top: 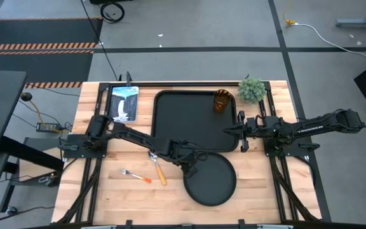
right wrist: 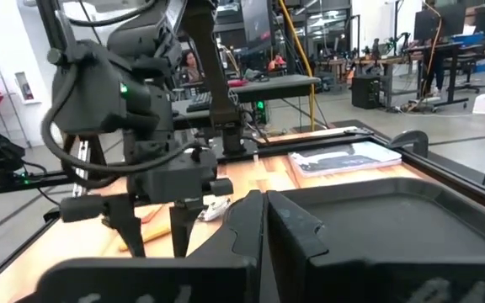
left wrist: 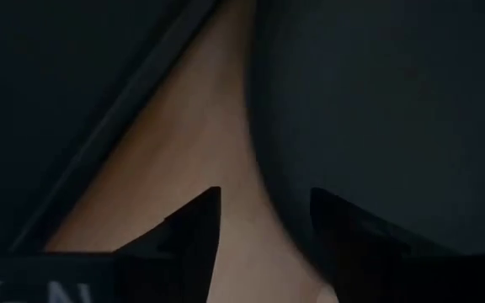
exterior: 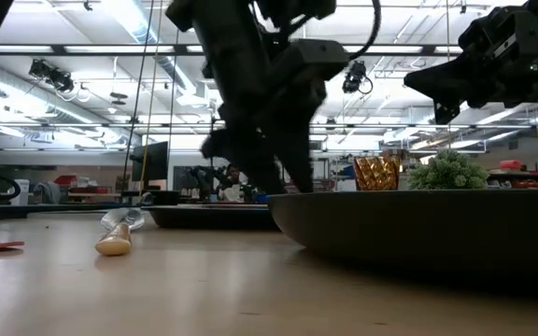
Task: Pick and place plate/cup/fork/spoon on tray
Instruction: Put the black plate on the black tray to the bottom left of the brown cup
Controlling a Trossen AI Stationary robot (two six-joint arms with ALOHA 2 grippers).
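The round black plate lies flat on the wooden table, just on the near side of the black tray. It fills the low view's right. My left gripper is open and points down at the plate's left rim. In the left wrist view one finger is over the table and the other over the plate. The amber cup stands upright in the tray's far right corner. The spoon and the fork lie on the table left of the plate. My right gripper is shut and empty above the tray's right rim. My left gripper's open fingers stand on either side of the plate's left rim, coming from above and pointing down. I cannot tell whether they touch it. The plate lies flat on the table.
A small green potted plant stands off the tray's far right corner. A blue-white card lies left of the tray. Bare table shows on the near left, around the fork, and right of the plate.
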